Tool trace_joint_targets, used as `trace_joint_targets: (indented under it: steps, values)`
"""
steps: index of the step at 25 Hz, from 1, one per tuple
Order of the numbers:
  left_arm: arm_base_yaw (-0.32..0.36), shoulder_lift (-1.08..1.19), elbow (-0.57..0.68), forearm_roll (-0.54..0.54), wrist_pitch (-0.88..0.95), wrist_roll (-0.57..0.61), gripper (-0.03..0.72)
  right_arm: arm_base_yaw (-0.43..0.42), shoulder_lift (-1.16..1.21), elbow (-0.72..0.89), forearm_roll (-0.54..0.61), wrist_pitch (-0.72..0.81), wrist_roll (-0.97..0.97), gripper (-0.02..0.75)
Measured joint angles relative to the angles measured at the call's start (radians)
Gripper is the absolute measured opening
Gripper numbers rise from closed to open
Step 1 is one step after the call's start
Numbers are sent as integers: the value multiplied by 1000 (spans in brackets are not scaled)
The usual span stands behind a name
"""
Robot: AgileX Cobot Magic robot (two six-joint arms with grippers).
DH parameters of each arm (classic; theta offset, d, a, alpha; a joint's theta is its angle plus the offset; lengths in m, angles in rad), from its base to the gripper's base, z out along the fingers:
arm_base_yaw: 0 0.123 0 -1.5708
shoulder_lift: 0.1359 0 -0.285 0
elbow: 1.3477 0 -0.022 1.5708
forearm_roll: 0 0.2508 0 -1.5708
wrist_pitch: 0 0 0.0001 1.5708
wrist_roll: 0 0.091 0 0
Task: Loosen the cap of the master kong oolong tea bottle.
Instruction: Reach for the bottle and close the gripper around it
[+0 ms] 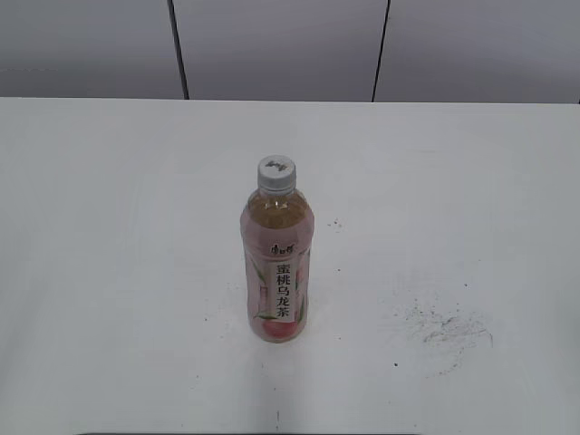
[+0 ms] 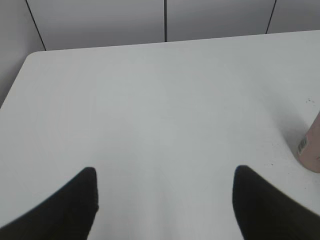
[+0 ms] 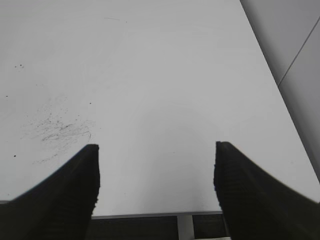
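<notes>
The master kong oolong tea bottle point(image 1: 277, 267) stands upright, cap point(image 1: 276, 171) on (12 o'clock); left gripper point(image 2: 165, 200) and right gripper point(image 3: 156, 185) gape, released, holding nothing.

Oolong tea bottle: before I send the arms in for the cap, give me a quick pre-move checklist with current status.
1. The master kong oolong tea bottle stands upright on the table: ok.
2. The cap is on the neck and nothing covers it: ok.
3. Left claw is open and empty over bare table: ok.
4. Right claw is open and empty, near the table's front edge: ok.
5. Bottle held steady for twisting: not ok, neither claw touches it; only its base edge shows at the right of the left wrist view.
6. Cap tightness: cannot tell.
</notes>
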Motion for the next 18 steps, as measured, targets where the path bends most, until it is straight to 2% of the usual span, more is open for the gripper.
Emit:
trace_joint_targets:
  steps: [18]
  values:
    - [0,0,0,0,0,0,498,0,0,0,0,0,0,536]
